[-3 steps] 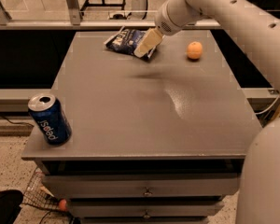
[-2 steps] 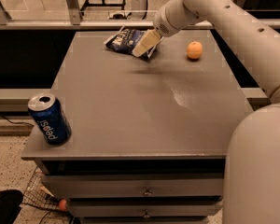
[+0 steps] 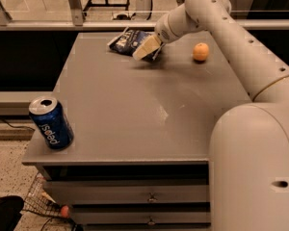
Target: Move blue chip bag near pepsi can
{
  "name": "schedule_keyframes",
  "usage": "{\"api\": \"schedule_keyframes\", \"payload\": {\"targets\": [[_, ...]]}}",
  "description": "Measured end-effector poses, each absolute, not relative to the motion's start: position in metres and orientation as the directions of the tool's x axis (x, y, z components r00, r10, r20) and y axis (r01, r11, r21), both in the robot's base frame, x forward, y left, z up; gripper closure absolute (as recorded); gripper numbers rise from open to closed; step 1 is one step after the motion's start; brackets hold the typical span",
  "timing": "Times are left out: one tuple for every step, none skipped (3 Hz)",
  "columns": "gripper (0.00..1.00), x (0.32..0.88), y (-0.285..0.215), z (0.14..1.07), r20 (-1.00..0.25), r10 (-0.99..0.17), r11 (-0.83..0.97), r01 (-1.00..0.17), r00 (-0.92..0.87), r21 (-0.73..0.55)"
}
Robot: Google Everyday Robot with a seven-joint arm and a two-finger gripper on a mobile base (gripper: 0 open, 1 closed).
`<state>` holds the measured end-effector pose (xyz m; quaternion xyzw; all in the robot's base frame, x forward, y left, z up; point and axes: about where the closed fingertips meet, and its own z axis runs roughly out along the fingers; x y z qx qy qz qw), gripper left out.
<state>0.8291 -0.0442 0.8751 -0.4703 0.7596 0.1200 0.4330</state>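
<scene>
The blue chip bag (image 3: pixel 126 39) lies at the far edge of the grey table (image 3: pixel 135 105), dark navy with white lettering. My gripper (image 3: pixel 147 49) is still above the bag's right end, coming down, and hides that end. The pepsi can (image 3: pixel 51 122) stands at the table's near left corner, blue with white lettering and a silver top, far from the bag.
An orange fruit (image 3: pixel 200 52) sits at the table's far right, close to my arm (image 3: pixel 216 18). My arm's large near segment (image 3: pixel 255 167) fills the lower right. A metal rail (image 3: pixel 62 25) runs behind the table. Drawers (image 3: pixel 149 196) are below the tabletop.
My gripper has shifted slightly left and down toward the bag's right end. The bag, the can and the orange have not moved.
</scene>
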Motion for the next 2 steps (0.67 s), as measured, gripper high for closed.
{"api": "schedule_keyframes", "payload": {"targets": [[0.0, 0.836, -0.04, 0.858, -0.782, -0.585, 0.528, -0.832, -0.213, -0.169], [0.16, 0.839, -0.034, 0.844, -0.789, -0.568, 0.527, -0.84, -0.236, -0.128]]}}
